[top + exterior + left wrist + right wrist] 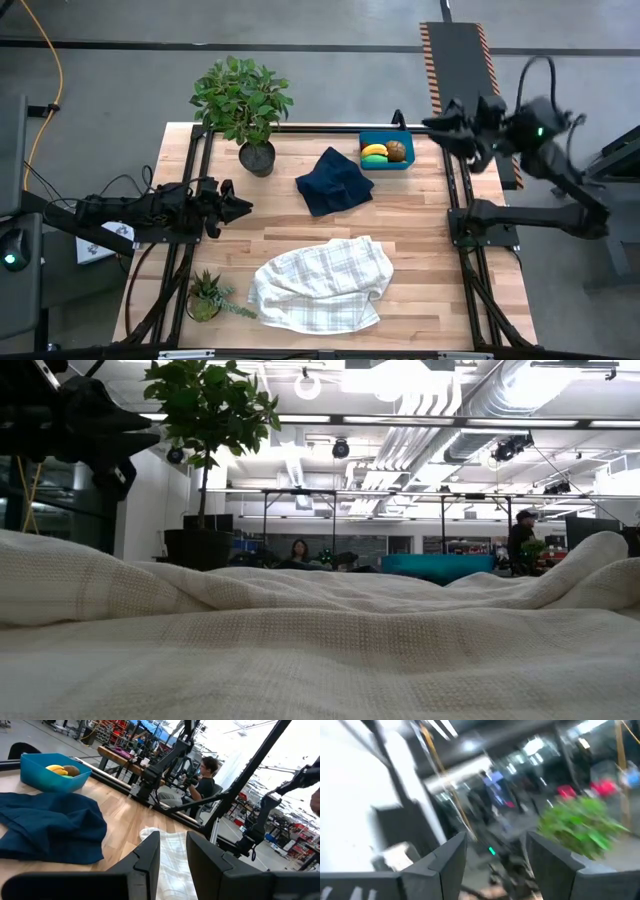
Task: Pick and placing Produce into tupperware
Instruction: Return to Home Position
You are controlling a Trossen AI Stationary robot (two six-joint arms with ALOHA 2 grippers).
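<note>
Produce: banana (374, 150), green piece (374, 160) and kiwi (397, 151) lie together inside the tupperware (388, 137).
Tupperware: on the table (430, 260), at its far edge, near the right corner.
Table: wooden. The cloth (335, 180) is bunched mid-table, just beside the tupperware. The towel (322, 285) is crumpled toward the near edge. The plant (245, 100) is at the far edge, left of centre. The small plant (207, 297) is at the near left corner.
Left gripper (245, 208): at the left edge, pointing inward; fingers parted, nothing between them.
Right gripper (432, 125): at the far right corner, near the tupperware; fingers half open, empty.
Room: grey floor round the table; an open workshop with ceiling ducts, lamps and benches.
Low view alone: the towel fills the foreground, with a strip of tupperware above its folds; a seated person (298, 550) and a standing person (520, 532) are far behind.
Left wrist view alone: a person at a bench (206, 772) is beyond the table, among other arms.
Right wrist view alone: blurred room and green leaves; a sliver of table shows at the bottom.
</note>
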